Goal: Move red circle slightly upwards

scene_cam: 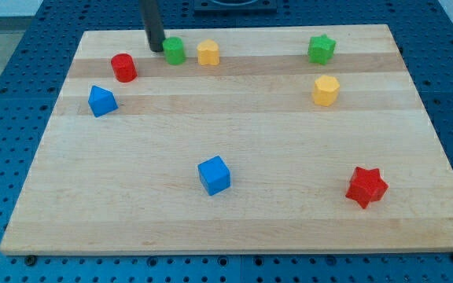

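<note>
1. My tip point(156, 49) rests at the bench's point(234, 212) top, touching the green block's point(174, 51) left side.
2. No pincer shows: only the rod.
3. The red circle point(123, 67) lies lower left of my tip, above the blue block point(101, 101).

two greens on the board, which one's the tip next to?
The round green block at the view's top left; my tip sits right beside it. The green star is far off toward the view's right.

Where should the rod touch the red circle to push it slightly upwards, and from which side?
No grip here, only a push. Bring my tip from beside the green block to the red circle, at its face toward the view's bottom, centred, since a round side slips sideways off-centre.
</note>
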Tool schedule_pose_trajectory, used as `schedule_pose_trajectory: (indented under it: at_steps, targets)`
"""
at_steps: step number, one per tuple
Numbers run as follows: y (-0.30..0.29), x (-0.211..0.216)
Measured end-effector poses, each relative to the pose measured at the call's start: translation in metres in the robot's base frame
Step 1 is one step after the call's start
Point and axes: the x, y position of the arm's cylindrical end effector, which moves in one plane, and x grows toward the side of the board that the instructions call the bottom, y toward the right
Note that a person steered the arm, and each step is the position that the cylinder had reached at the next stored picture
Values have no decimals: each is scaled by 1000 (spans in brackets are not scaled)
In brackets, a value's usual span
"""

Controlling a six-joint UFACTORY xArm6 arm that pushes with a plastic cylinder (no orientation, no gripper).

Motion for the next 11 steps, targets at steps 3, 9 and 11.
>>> schedule_pose_trajectory:
  at_steps: [3,9,11]
  targets:
    - [-22,43]
    - [-97,53]
    - [-91,44]
